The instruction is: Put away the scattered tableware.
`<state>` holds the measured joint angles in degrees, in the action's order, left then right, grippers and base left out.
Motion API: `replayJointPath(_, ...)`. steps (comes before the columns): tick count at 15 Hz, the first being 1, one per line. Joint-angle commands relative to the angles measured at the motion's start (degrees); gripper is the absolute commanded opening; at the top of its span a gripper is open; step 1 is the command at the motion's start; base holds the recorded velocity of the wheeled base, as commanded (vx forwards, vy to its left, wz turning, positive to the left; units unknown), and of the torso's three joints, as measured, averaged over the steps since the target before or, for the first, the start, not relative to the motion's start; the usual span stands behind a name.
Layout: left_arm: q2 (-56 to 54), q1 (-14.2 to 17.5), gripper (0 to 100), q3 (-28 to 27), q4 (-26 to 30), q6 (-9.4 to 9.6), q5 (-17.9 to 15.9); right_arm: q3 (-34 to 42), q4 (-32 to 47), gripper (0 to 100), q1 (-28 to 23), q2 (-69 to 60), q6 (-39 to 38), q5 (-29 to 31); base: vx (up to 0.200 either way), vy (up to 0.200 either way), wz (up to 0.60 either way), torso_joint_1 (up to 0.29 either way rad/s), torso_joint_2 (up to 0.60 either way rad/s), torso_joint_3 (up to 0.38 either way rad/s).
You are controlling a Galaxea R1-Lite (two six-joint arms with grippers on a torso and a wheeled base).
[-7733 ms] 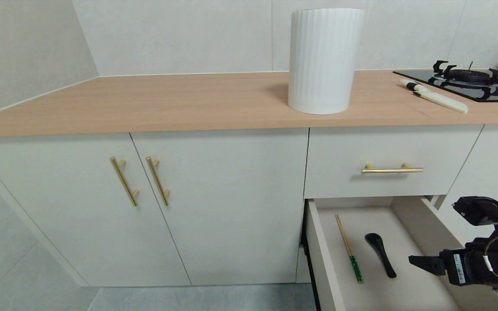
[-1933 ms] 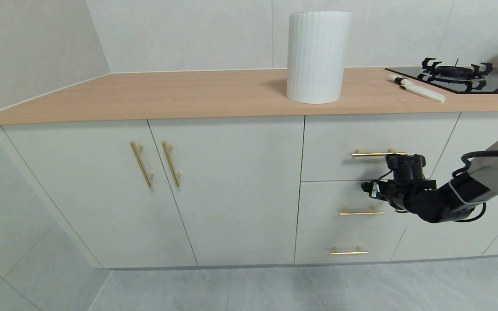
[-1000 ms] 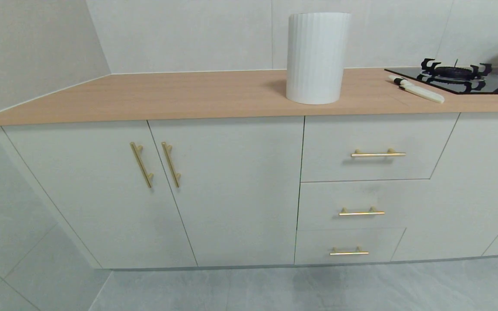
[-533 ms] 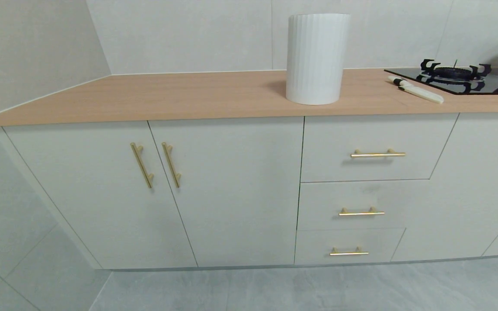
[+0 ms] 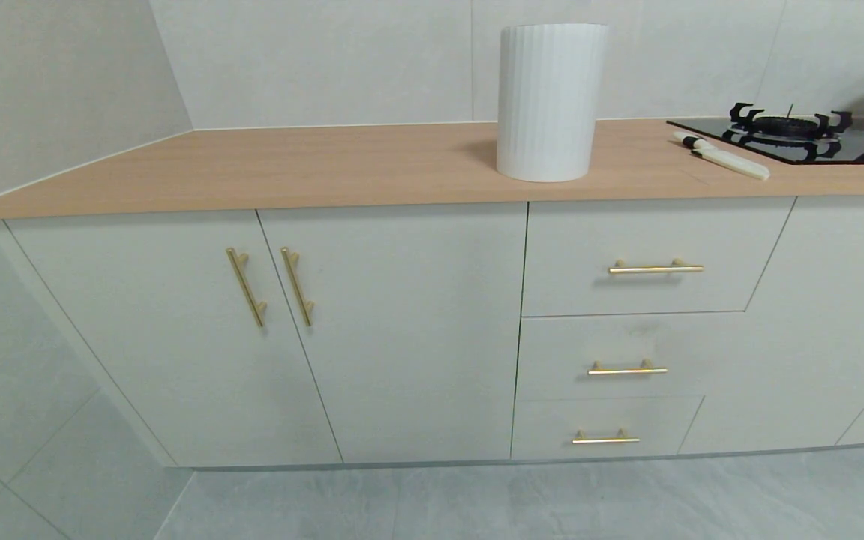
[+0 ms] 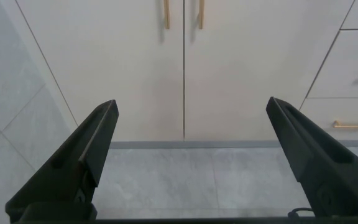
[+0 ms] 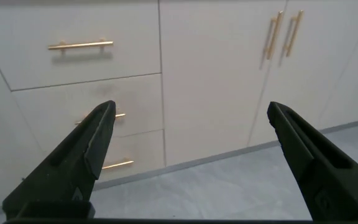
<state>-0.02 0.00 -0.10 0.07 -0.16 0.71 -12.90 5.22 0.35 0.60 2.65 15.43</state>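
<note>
A white-bladed knife lies on the wooden countertop beside the gas hob. Below it the three drawers are all shut: top, middle and bottom. My left gripper hangs open low in front of the double cabinet doors, holding nothing. My right gripper is open too, with nothing in it, and faces the drawer stack from some distance above the floor.
A tall white ribbed cylinder stands on the countertop above the drawers. The double doors with gold handles are shut. Grey tiled floor runs along the cabinet front, and a wall closes the left side.
The drawer that held chopsticks and a black spoon has been shut. The right arm, near the drawer handles 1.9 s ago, has drawn back out of the head view. The camera shifted early on.
</note>
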Motion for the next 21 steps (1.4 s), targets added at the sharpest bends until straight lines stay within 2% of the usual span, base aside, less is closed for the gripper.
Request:
replayJointPath(1, 0.02, 0.00, 100, 0.01, 0.01, -0.02, 0.00, 10.79, -8.82, 100, -0.09, -0.60, -0.54, -4.10, 0.000, 0.000, 0.00, 0.000, 0.00, 0.000)
replayJointPath(2, 0.02, 0.00, 100, 0.01, 0.01, -0.02, 0.00, 12.90, -11.11, 100, -0.09, -0.60, -0.54, -6.82, 0.000, 0.000, 0.00, 0.000, 0.00, 0.000)
replayJointPath(5, 0.02, 0.00, 100, 0.01, 0.01, -0.02, 0.08, 12.81, -4.69, 100, -0.09, -0.60, -0.36, -13.68, 0.000, 0.000, 0.00, 0.000, 0.00, 0.000)
replayJointPath(19, 0.02, 0.00, 100, 0.01, 0.01, 0.25, 0.00, 12.81, -5.22, 100, -0.09, -0.60, -2.38, -14.20, 0.000, 0.000, 0.00, 0.000, 0.00, 0.000)
replayJointPath(21, 0.02, 0.00, 100, 0.01, 0.01, 0.25, 0.00, 12.81, -5.22, 100, -0.09, -0.60, -2.47, -14.20, 0.200, 0.000, 0.00, 0.000, 0.00, 0.002)
